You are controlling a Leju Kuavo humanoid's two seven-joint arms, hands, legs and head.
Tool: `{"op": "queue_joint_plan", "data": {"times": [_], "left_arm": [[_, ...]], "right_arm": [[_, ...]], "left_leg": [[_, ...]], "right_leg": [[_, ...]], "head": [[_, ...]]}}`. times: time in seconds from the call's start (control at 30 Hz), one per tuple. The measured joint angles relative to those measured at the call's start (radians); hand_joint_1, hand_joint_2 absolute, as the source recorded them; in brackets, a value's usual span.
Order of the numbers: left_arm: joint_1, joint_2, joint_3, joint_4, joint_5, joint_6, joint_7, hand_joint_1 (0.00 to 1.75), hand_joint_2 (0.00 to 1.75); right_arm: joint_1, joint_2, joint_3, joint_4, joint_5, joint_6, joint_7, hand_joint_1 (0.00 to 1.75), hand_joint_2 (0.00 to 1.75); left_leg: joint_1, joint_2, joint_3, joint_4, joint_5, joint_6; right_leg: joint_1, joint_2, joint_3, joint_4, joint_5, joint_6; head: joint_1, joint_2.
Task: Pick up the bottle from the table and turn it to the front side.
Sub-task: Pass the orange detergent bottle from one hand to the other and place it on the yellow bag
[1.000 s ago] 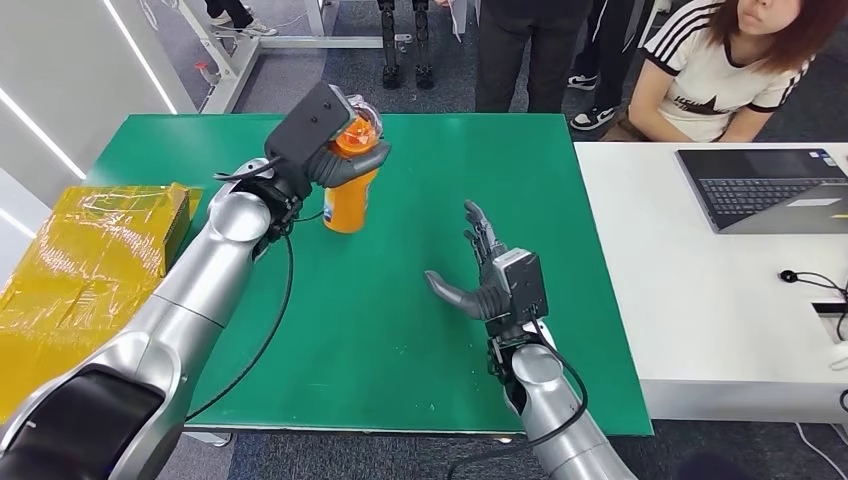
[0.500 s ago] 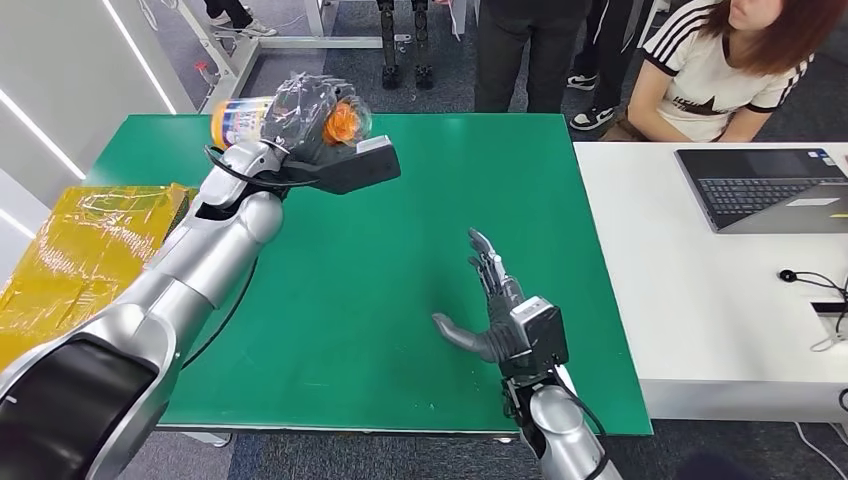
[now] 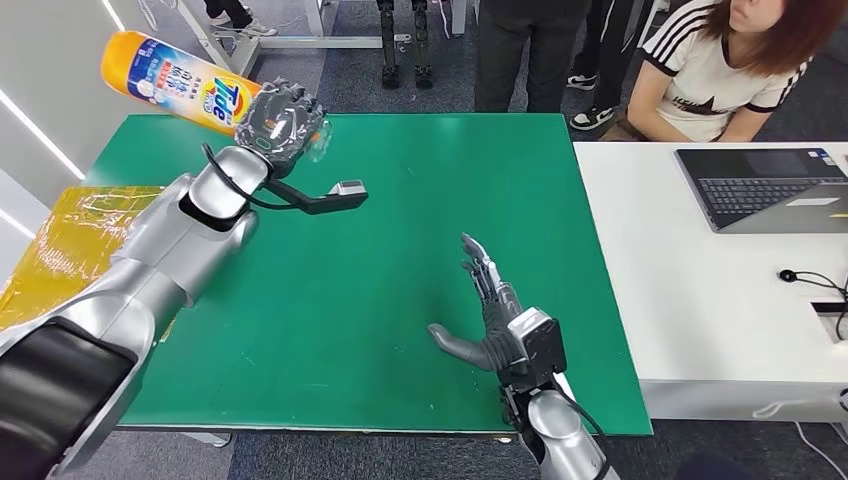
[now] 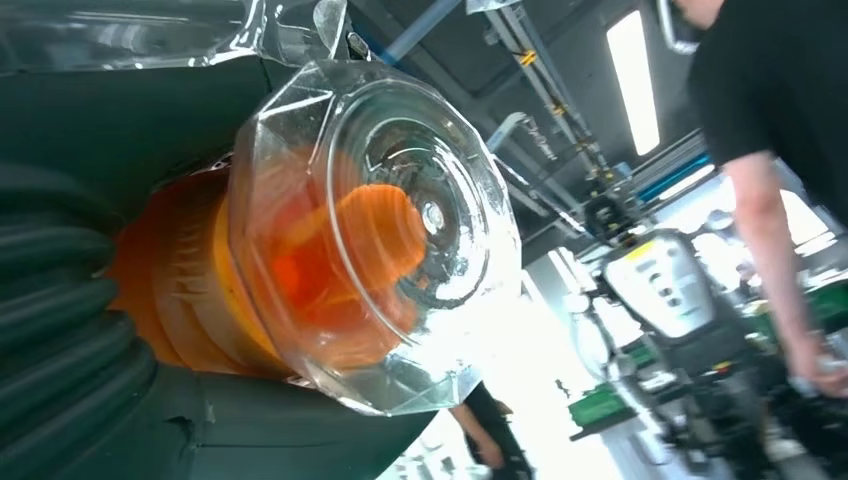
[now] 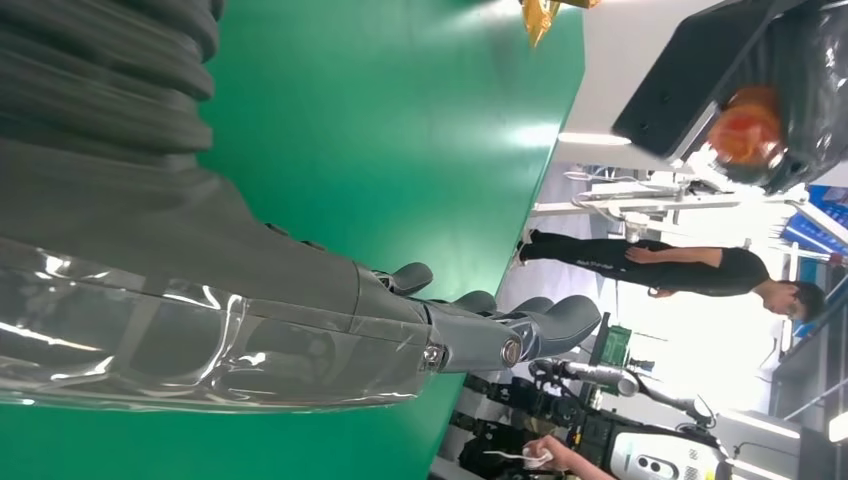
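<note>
We're gripping the bottle (image 3: pixel 185 85) in the left hand (image 3: pixel 278 117), fingers wrapped around its neck end, body tipped near-horizontal above the far-left corner of the green table (image 3: pixel 400 280). Right hand (image 3: pixel 495 320) is hovering empty, fingers spread, well above the near side. Risk as we're reading it: the heavy body is cantilevering past the grip, so it could slip or twist while rotating. The bottle is overhanging the table edge; a drop there likely misses the surface. Open room is toward table centre.
</note>
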Motion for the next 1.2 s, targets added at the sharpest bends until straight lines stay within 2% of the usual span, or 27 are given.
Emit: {"op": "queue_joint_plan", "data": {"times": [0.3,0.5,0.67,0.87,1.2], "left_arm": [[-0.018,0.047,0.000,0.037,-0.016,0.007,0.019,1.75,1.75],[-0.010,0.132,0.018,0.052,0.023,0.047,0.027,1.75,1.75],[0.044,0.210,0.080,0.053,0.076,0.106,-0.004,1.75,1.75],[0.132,0.281,0.164,0.053,0.118,0.125,-0.033,1.75,1.75],[0.239,0.331,0.254,0.039,0.164,0.155,-0.056,1.75,1.75]], "right_arm": [[0.009,-0.003,0.000,-0.001,-0.004,-0.012,-0.002,0.00,1.75],[0.044,-0.017,-0.005,-0.023,-0.010,-0.029,-0.004,0.00,1.75],[0.079,-0.035,-0.015,-0.055,-0.007,-0.063,-0.007,0.00,1.75],[0.134,-0.062,-0.030,-0.113,0.002,-0.098,-0.010,0.00,1.75],[0.165,-0.076,-0.036,-0.174,0.027,-0.111,0.010,0.00,1.75]], "left_leg": [[0.000,0.000,0.000,0.000,0.000,0.000],[0.000,0.002,0.000,-0.001,0.000,0.000],[0.000,0.002,0.000,-0.001,0.000,0.000],[0.000,0.003,0.000,-0.001,0.000,0.000],[0.000,0.004,0.000,-0.001,0.000,0.000]], "right_leg": [[0.000,0.000,0.000,0.000,0.000,0.000],[0.000,0.001,0.000,0.000,0.000,0.000],[0.000,0.001,-0.001,0.000,0.000,0.000],[0.000,0.002,-0.001,0.000,0.000,0.000],[0.000,0.003,-0.001,0.000,0.000,-0.001]], "head": [[0.000,0.000],[0.000,0.000],[0.000,0.000],[0.000,0.000],[0.000,0.000]]}}
